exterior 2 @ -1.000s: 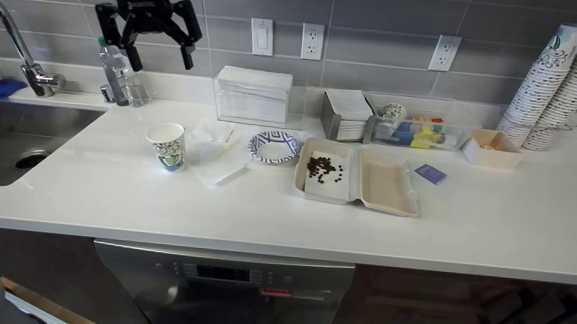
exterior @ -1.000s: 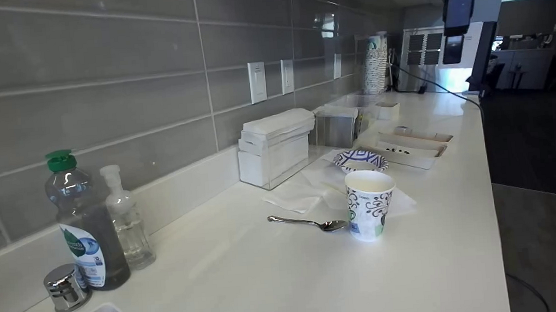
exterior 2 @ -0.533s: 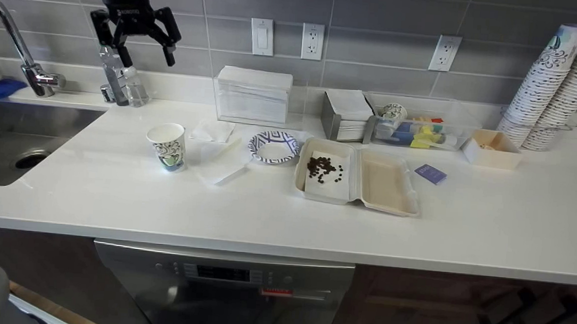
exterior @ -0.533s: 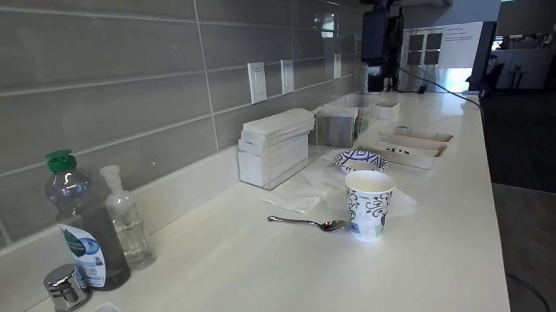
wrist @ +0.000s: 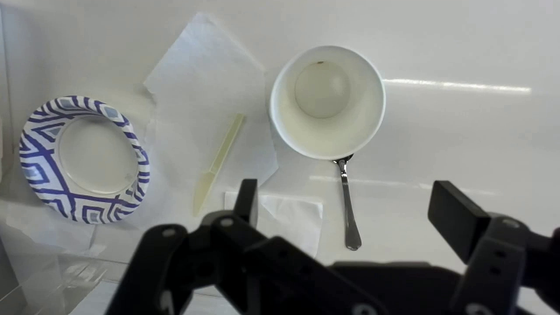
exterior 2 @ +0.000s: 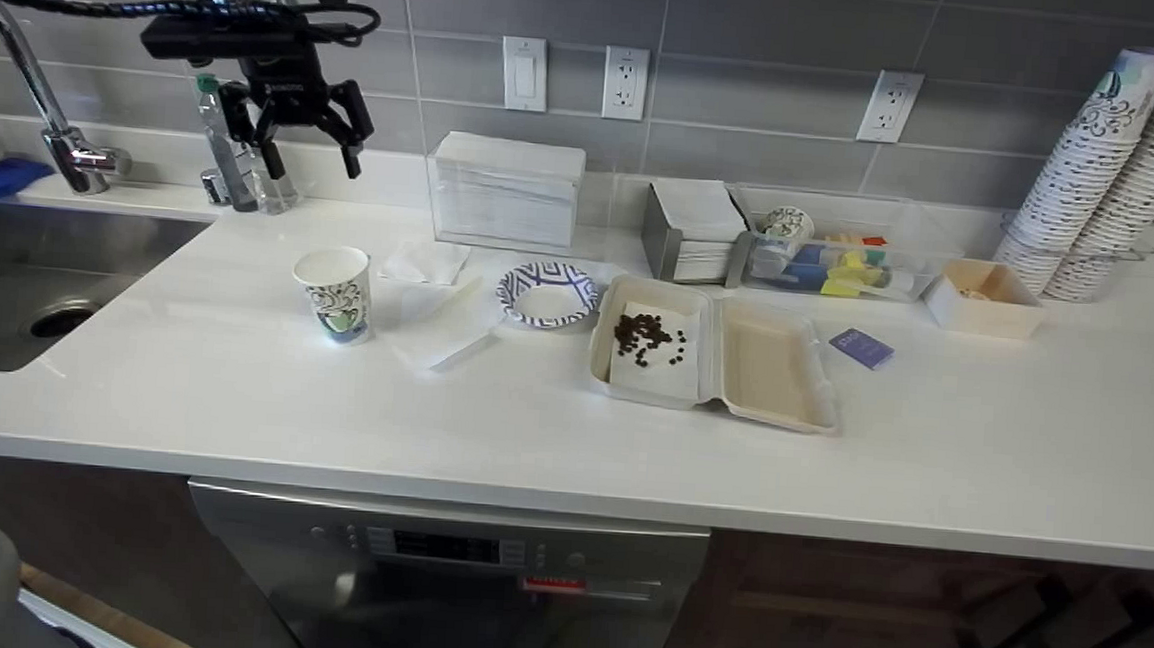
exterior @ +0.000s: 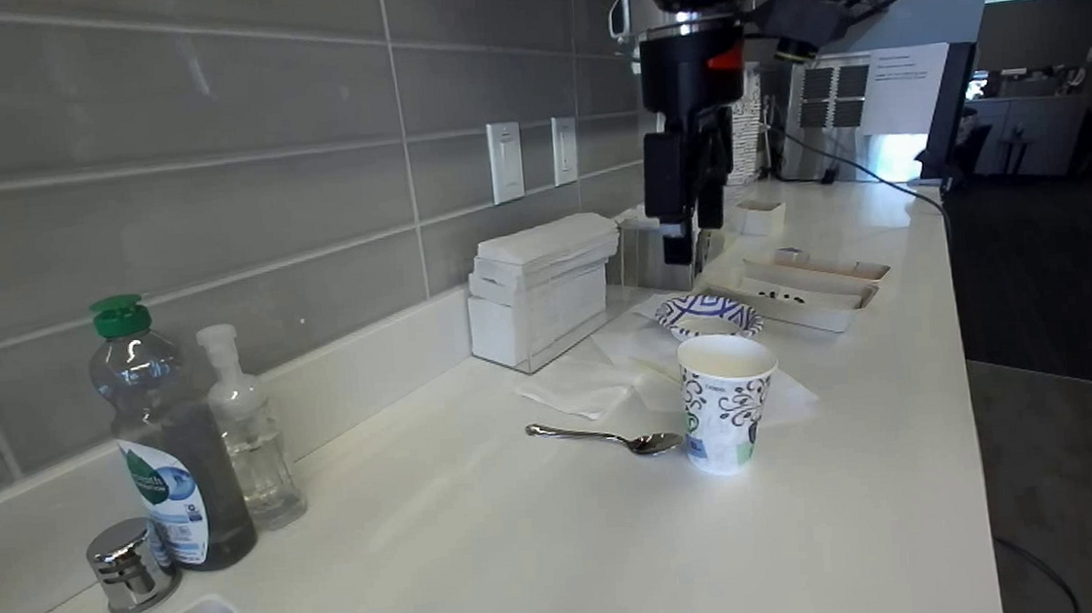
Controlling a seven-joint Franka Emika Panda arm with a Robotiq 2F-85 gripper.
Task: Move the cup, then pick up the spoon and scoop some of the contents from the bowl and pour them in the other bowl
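Your glossy white countertop (exterior 2: 411, 424), roomy toward its front edge, bears one open beige clamshell container (exterior 2: 774, 371). Your black two-fingered gripper (exterior 2: 312, 162) hangs above the counter, jaws apart. One blue-and-white paper bowl (wrist: 98, 155) sits near one upright patterned white paper cup (exterior: 725, 414). Just beside it lies one shiny silver metal spoon (wrist: 347, 201) — head mostly hidden by the cup's rim in the wrist view.

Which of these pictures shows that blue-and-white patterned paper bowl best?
The wrist view: looking down, it shows the bowl largest, with its whole rim and white inside. Both exterior views show it smaller, at a slant; in an exterior view, the white paper cup with printed swirls overlaps the bowl's near edge.
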